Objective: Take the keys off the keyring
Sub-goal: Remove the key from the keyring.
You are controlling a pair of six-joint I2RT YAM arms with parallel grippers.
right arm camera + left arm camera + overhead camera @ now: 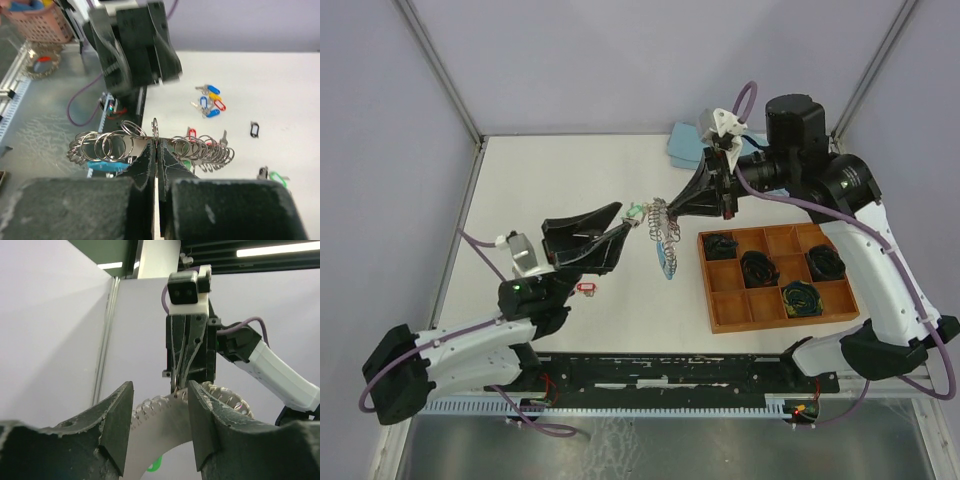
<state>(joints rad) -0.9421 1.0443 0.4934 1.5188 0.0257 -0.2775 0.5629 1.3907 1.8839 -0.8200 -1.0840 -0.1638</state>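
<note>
White worktop (570,170), lilac walls (380,120); mid-worktop, right gripper (156,146) pinches the silvery, blue-arced keyring (665,245), left gripper (160,392) spread alongside

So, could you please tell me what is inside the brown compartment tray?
Four compartments of the tray hold dark coiled cable bundles; the rest visible look empty. The right arm overlaps its far right corner, so nothing there can be told.

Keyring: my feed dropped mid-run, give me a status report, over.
Right end effector shut on keyring. Left end effector open, jaws apart at its rings. Keyring held up between the arms. Nothing seen blocking.
</note>
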